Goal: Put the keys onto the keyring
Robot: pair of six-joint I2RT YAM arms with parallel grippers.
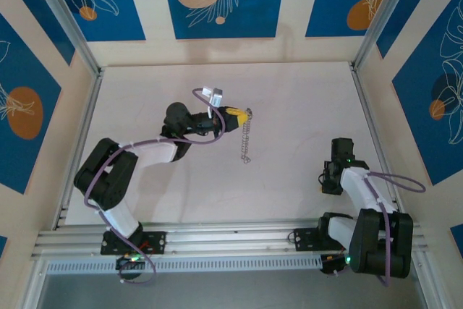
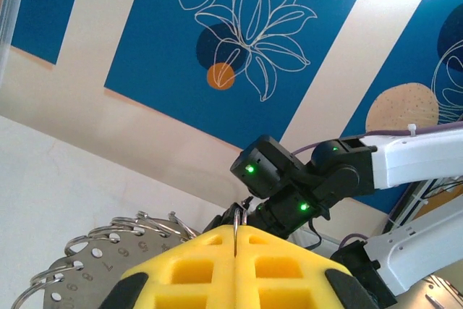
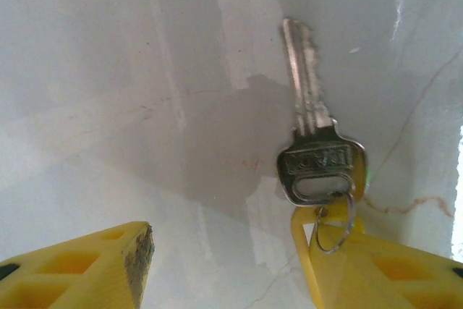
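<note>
**Key sits off-centre from my open right gripper**

My right gripper gapes empty. The key lies just ahead of its right-hand finger, shaft pointing away. My left gripper is clenched on the keyring, well apart.

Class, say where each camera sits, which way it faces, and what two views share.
Top external: overhead, looking down on the pale table; left arm and right arm show.
Left wrist: faces sideways toward the blue-patterned wall; shut yellow left claw pinches a thin wire ring.
Right wrist: faces down at a silver metal key; open yellow right claw.
Shared: the right arm, in top and left wrist.
</note>
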